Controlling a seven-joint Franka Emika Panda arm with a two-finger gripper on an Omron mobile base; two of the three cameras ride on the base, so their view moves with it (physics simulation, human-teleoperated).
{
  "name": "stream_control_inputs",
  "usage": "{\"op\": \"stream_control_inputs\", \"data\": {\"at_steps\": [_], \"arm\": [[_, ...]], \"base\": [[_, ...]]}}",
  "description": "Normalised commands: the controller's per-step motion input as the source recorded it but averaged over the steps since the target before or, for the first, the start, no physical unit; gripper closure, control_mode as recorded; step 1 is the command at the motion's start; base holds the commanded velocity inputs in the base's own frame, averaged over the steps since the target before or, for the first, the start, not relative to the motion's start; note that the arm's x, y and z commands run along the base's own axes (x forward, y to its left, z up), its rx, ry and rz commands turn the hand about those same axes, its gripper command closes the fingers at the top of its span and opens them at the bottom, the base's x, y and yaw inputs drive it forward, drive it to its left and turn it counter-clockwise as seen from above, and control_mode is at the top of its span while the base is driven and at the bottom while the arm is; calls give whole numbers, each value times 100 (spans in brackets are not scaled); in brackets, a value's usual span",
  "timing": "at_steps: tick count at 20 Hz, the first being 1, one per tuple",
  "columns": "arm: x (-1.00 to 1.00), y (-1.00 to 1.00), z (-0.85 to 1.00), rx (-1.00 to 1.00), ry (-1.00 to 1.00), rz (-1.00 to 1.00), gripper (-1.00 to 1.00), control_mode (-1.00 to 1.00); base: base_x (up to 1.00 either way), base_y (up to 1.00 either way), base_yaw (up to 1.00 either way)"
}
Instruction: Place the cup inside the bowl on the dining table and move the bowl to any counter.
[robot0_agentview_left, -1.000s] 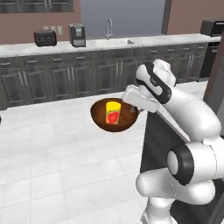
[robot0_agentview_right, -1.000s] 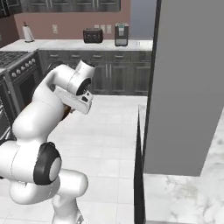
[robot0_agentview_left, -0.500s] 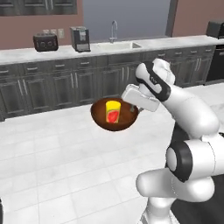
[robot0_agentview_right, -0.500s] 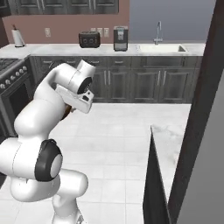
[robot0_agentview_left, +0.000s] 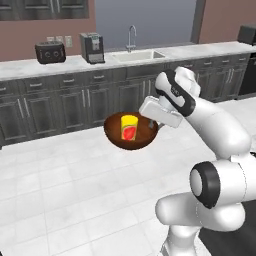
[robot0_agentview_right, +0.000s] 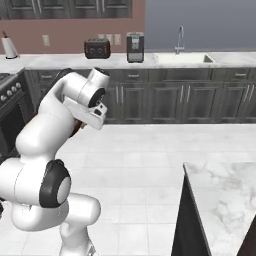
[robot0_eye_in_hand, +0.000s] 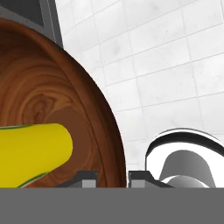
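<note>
We are pinching the round dark-brown wooden bowl (robot0_agentview_left: 131, 134) by its rim between nearly closed jaws, so the small yellow cup (robot0_agentview_left: 129, 127) just beyond them could topple if the bowl tilts.

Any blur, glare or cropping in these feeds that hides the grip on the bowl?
Left base view: evenly lit, slightly soft, no glare; bowl and cup read clearly. Right base view: the arm hides most of the bowl. Hand view: sharp but so close the bowl rim crops at the frame edges; the tool straddles the rim.
</note>
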Motion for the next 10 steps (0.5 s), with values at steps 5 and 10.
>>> {"op": "stream_control_inputs", "data": {"at_steps": [5, 10], "arm": [[0, 0, 0, 0, 0, 0, 100, 100], [0, 0, 0, 0, 0, 0, 100, 100]], "base": [[57, 42, -5], [50, 43, -3]]}}
